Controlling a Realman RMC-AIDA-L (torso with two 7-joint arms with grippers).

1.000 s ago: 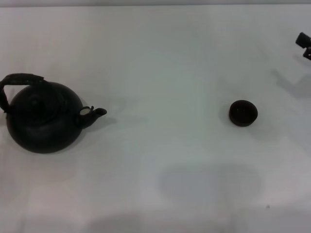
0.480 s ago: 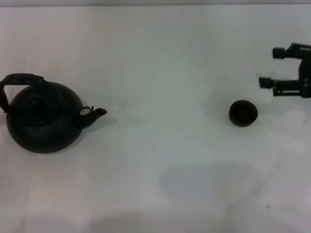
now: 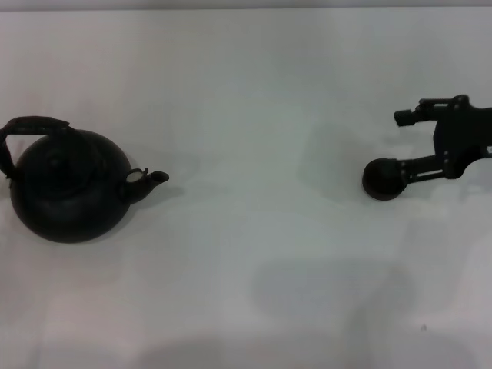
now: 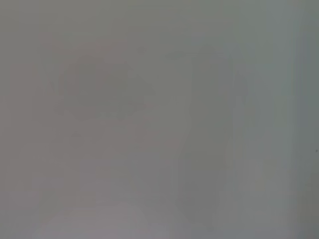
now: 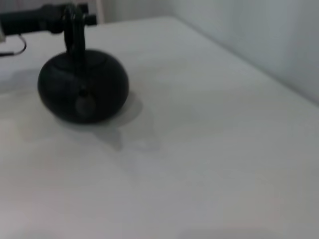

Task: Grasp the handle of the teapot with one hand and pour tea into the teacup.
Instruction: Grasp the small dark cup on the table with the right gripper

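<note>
- On the smooth white table (image 3: 254, 92), far to the left of the teacup (image 3: 378, 178), sits the teapot (image 3: 69, 188): round, squat, matte black, its stubby spout toward the cup.
- Its rough arched handle (image 3: 23, 129) loops over the lid.
- Right gripper (image 3: 393, 144) reaches in beside the tiny round cup, fingers spread apart, one finger over its rim.
- Left gripper shows behind the teapot in the right wrist view.

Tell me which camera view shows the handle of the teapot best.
The head view: the handle arches over the teapot, seen nearly whole. The right wrist view shows the handle edge-on, as a thin upright band. The left wrist view shows nothing of it.
</note>
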